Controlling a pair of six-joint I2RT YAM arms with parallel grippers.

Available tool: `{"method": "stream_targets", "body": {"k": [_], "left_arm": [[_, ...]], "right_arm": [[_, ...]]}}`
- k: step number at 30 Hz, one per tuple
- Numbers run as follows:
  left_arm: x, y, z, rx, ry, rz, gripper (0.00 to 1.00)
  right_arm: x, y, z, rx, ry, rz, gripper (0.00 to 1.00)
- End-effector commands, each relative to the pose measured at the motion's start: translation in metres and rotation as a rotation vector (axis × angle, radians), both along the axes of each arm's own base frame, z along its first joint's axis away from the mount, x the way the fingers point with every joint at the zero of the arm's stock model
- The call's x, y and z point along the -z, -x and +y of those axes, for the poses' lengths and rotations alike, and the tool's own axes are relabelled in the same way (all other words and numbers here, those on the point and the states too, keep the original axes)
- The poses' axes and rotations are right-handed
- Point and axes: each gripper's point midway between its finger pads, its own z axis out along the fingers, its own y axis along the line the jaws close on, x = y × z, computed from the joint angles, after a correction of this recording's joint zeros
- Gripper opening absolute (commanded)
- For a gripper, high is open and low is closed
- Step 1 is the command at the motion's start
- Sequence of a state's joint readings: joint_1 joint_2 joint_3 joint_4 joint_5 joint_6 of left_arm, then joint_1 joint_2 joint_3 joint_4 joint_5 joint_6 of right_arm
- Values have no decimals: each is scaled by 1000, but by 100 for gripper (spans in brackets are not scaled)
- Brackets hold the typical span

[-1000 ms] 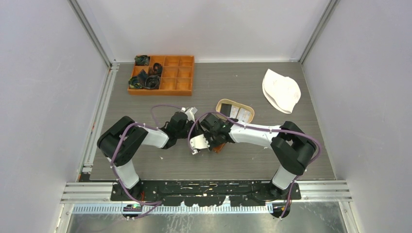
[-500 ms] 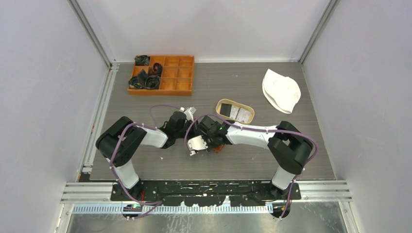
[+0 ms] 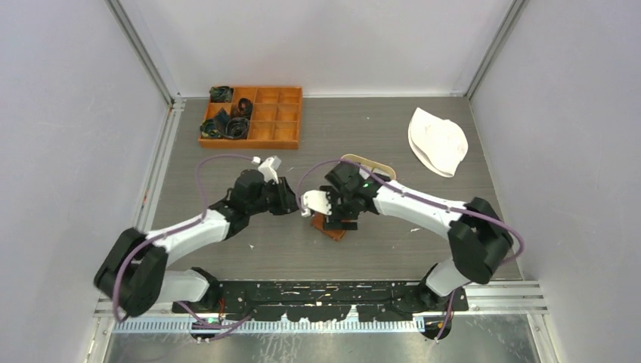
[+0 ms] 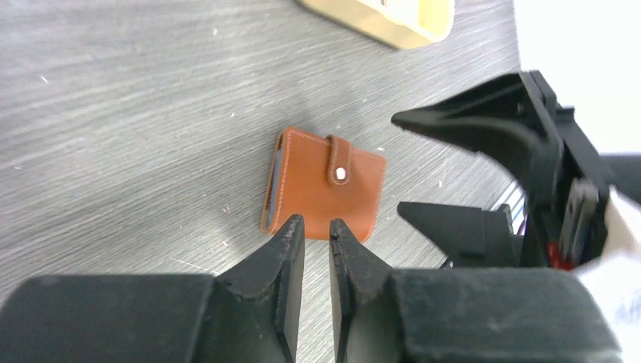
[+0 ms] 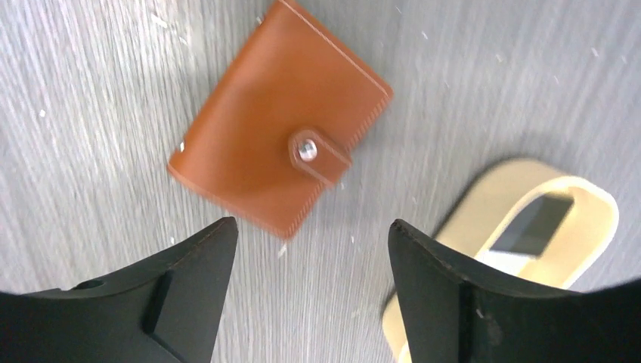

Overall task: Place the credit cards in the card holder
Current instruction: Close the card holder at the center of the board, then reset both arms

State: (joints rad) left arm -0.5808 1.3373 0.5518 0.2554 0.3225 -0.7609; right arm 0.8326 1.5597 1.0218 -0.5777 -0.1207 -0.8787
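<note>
The card holder point(image 4: 316, 181) is a brown leather wallet lying folded shut on the table, its strap snapped over the light stud point(image 5: 306, 147). A thin grey-blue edge shows along its side. In the top view only its corner point(image 3: 331, 230) shows under the right arm. My left gripper point(image 4: 316, 225) hovers just short of the wallet's near edge, jaws a narrow gap apart, nothing between them. My right gripper point(image 5: 310, 227) hangs above the wallet with its jaws wide and empty. A dark credit card point(image 5: 540, 216) lies in the oval tan tray point(image 5: 582, 197) beside it.
The tan tray point(image 3: 376, 161) is mostly hidden behind the right arm. An orange compartment box point(image 3: 266, 115) with dark rolled items stands at the back left. A white cloth hat point(image 3: 437, 141) lies at the back right. Grey walls close in both sides.
Both grippers have come off the wallet. The right one opened wide and rose; the left one opened a little and drew back to the left. The wallet now lies shut on the table.
</note>
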Motion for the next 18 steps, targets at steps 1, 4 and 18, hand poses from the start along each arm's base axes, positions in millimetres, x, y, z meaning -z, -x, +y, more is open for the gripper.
{"method": "stream_targets", "body": {"k": [1,4,18], "left_arm": [[-37,3,26,-5,-88,-171,23],[-65,11,45,-40,-110,-264,40],[-203,73,70,-15,132,-569,91]], "right_arm": [[-51,0,-17,78,-129,-1,81],[-88,-20,-33,195,-218,-86,95],[-281,-43,-86,842,-907,-133,100]]}}
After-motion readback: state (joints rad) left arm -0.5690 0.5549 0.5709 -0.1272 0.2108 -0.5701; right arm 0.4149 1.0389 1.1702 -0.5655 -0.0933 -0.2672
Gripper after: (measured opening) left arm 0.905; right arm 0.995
